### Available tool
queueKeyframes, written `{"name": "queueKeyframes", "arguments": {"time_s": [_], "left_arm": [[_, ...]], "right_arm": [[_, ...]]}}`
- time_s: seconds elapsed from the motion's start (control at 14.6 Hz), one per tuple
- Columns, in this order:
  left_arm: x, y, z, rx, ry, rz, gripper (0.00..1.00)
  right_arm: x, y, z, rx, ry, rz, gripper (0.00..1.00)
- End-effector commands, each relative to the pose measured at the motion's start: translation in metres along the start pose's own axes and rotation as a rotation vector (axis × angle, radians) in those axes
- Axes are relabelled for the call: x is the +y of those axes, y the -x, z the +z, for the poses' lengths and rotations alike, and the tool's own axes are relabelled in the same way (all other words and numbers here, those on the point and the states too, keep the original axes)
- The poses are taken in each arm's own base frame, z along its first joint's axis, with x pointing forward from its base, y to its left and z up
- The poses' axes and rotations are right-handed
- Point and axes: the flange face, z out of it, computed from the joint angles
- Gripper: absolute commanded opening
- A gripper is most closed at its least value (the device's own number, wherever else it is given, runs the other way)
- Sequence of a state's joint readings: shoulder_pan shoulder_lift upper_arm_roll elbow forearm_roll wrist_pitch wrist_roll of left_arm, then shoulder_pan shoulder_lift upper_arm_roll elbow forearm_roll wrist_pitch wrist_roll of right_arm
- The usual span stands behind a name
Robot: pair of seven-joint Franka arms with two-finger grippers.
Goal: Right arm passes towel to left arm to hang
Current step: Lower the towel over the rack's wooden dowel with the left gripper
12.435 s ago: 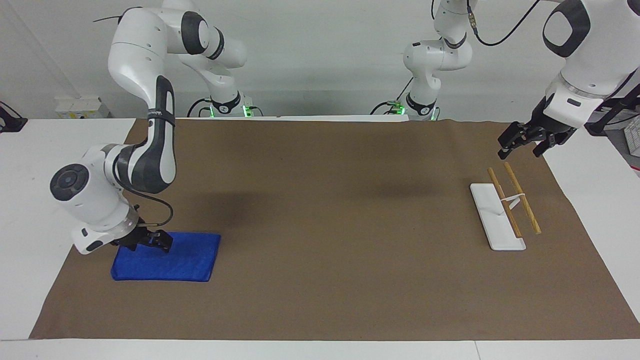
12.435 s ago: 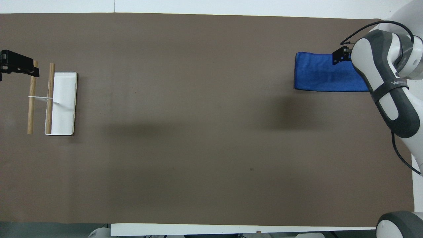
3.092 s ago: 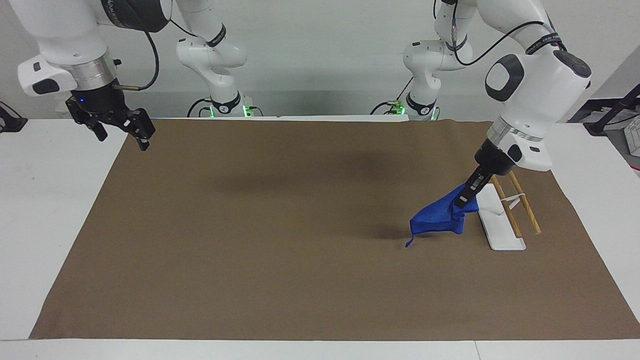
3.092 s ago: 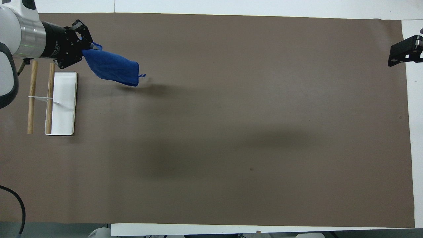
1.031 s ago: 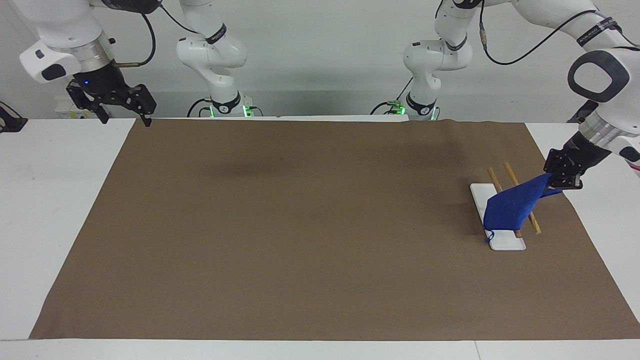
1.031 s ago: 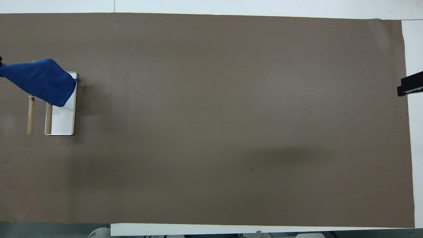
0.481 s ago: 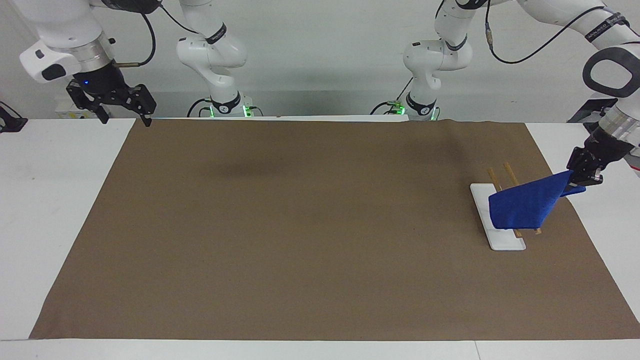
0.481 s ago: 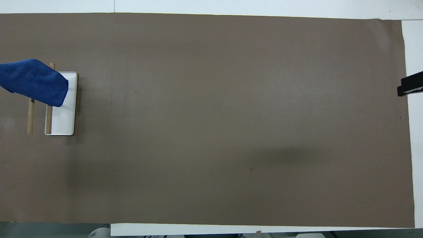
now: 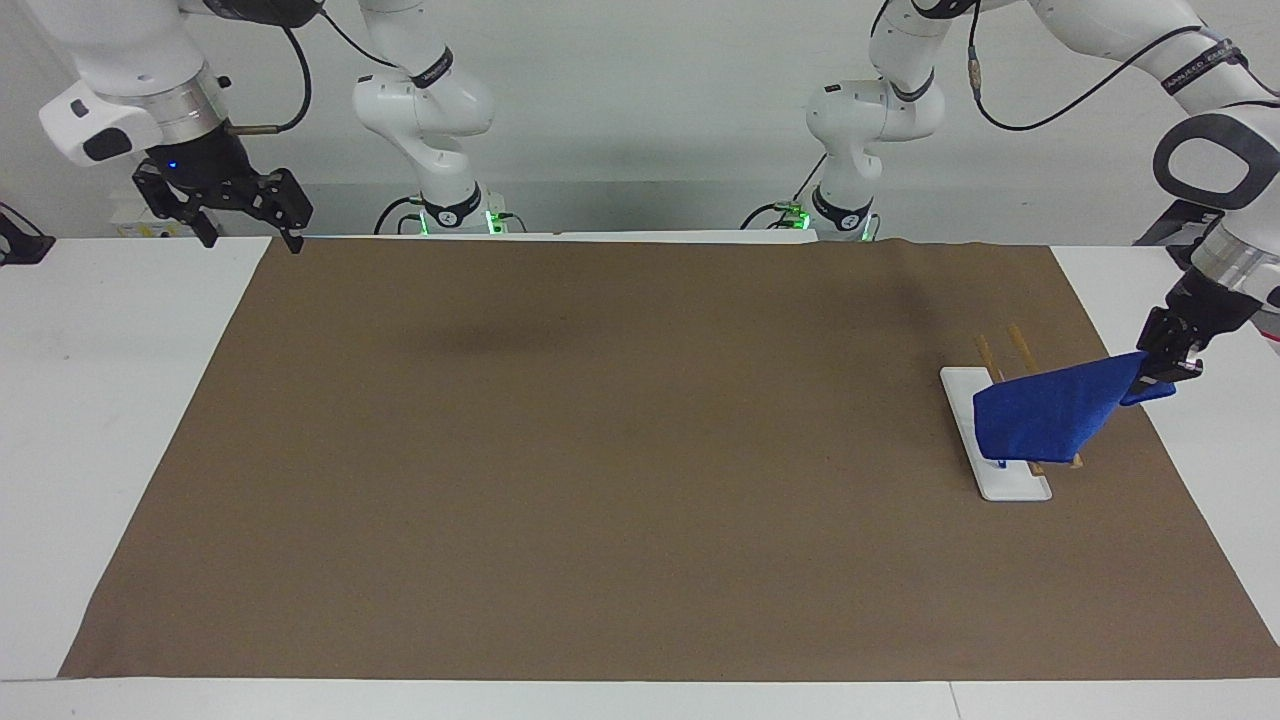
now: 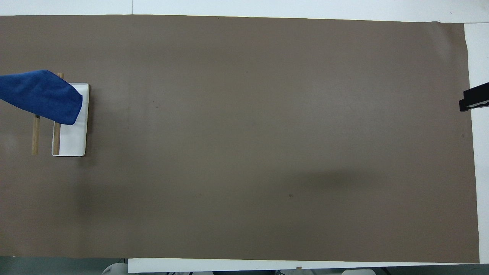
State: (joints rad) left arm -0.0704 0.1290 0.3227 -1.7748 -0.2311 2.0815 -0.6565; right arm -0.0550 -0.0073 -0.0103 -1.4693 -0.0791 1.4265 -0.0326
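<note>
The blue towel (image 9: pixel 1040 418) lies across the two wooden bars (image 9: pixel 1012 340) of a small rack with a white base (image 9: pixel 1010 482), at the left arm's end of the table. My left gripper (image 9: pixel 1160 368) is shut on one corner of the towel, just past the rack's outer bar and low over the mat's edge. My right gripper (image 9: pixel 250 235) is open and empty, and waits raised over the mat's corner at the right arm's end. In the overhead view the towel (image 10: pixel 42 95) covers the farther part of the bars (image 10: pixel 35 139). The left gripper is out of that view. Only a tip of the right gripper (image 10: pixel 473 101) shows there.
A brown mat (image 9: pixel 620 450) covers most of the white table (image 9: pixel 100 400). The rack's base (image 10: pixel 72 141) sits on the mat near its edge. Both arm bases stand at the robots' edge of the table.
My left gripper has brought the towel, which lay on the mat at the right arm's end, to the rack's bars. My right arm has moved up and to the side.
</note>
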Motion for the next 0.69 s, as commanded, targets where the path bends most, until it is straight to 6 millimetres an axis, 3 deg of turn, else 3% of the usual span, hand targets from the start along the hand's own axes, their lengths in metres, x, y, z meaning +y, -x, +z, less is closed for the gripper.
{"name": "queueKeyframes", "arguments": {"time_s": [0.0,0.41,0.62], "left_arm": [[-0.017,-0.003,0.008,0.038,0.017,0.043,0.01],[-0.033,-0.013,0.015,0.043,0.005,0.074,0.05],[-0.033,-0.015,0.014,0.044,0.004,0.083,0.28]], "right_arm": [[0.001,0.003,0.001,0.004,-0.018,-0.013,1.00],[0.001,0.003,0.001,0.002,-0.018,-0.013,1.00],[0.001,0.003,0.001,0.002,-0.018,-0.013,1.00]]}}
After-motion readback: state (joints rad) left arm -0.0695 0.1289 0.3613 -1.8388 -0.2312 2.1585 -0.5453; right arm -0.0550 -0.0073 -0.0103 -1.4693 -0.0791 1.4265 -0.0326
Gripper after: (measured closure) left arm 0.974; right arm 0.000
